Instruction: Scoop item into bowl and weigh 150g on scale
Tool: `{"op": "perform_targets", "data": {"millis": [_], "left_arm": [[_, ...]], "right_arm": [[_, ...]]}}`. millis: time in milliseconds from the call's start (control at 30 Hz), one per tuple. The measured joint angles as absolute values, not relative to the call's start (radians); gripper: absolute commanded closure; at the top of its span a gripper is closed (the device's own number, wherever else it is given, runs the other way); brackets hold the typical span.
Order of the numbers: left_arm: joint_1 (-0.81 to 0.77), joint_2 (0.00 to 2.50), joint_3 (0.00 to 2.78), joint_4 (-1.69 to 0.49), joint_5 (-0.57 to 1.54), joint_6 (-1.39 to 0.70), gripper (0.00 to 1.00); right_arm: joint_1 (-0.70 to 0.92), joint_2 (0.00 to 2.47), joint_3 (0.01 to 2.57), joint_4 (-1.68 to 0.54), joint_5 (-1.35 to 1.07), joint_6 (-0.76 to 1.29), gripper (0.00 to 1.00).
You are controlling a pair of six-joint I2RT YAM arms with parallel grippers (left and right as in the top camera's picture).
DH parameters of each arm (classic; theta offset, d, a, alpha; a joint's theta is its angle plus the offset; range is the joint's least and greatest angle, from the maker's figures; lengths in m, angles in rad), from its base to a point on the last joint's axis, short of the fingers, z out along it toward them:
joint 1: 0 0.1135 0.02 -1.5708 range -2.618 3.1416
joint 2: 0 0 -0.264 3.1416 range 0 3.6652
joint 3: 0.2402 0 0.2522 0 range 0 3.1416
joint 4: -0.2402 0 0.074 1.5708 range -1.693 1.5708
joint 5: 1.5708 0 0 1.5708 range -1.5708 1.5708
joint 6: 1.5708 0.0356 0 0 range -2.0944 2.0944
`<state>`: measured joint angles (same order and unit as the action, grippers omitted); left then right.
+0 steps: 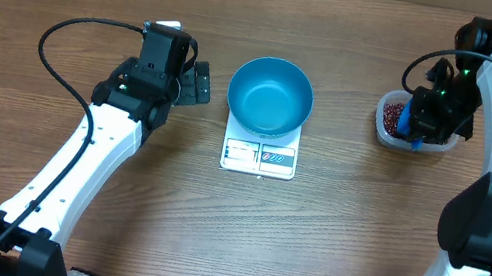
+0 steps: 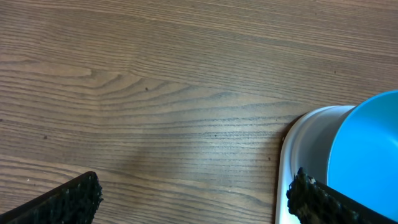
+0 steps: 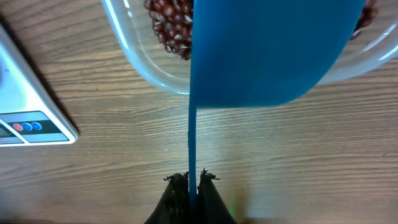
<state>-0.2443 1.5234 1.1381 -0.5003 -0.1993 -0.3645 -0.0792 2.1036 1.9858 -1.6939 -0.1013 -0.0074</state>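
Observation:
The bright blue bowl (image 1: pixel 271 95) stands on the white scale (image 1: pixel 259 157) at the table's middle, and I see nothing in it. Dark red-brown beans (image 3: pixel 169 25) fill a clear tub (image 1: pixel 392 120) at the right. My right gripper (image 3: pixel 193 178) is shut on the thin handle of a blue scoop (image 3: pixel 273 50), whose cup reaches over the tub. My left gripper (image 2: pixel 193 196) stands open just left of the scale (image 2: pixel 305 155), with bare wood between its fingers and its right fingertip (image 2: pixel 308 196) at the scale's edge by the bowl (image 2: pixel 367 155).
The scale's front panel (image 3: pixel 28 127) with its coloured buttons shows at the left of the right wrist view. A black cable (image 1: pixel 73 26) loops over the table by the left arm.

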Motion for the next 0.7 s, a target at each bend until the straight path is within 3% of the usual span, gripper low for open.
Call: {"op": "perform_targets", "data": {"millis": [467, 500, 533, 567, 700], "left_arm": [[-0.244, 1.523, 1.138, -0.500, -0.199, -0.364, 0.00], [-0.244, 1.523, 1.138, -0.500, -0.199, -0.364, 0.00], [-0.244, 1.523, 1.138, -0.500, -0.199, -0.364, 0.00], [-0.244, 1.523, 1.138, -0.500, -0.199, -0.364, 0.00], [-0.244, 1.523, 1.138, -0.500, -0.199, -0.364, 0.01]], "right_arm": [[-0.087, 2.188, 1.983, -1.683, -0.097, -0.006, 0.97], [-0.087, 2.189, 1.982, -1.683, -0.096, -0.007, 0.93], [-0.087, 2.189, 1.980, -1.684, -0.096, -0.006, 0.76], [-0.087, 2.189, 1.980, -1.687, -0.092, -0.007, 0.44], [-0.089, 2.193, 1.980, -1.695, -0.071, -0.004, 0.11]]}}
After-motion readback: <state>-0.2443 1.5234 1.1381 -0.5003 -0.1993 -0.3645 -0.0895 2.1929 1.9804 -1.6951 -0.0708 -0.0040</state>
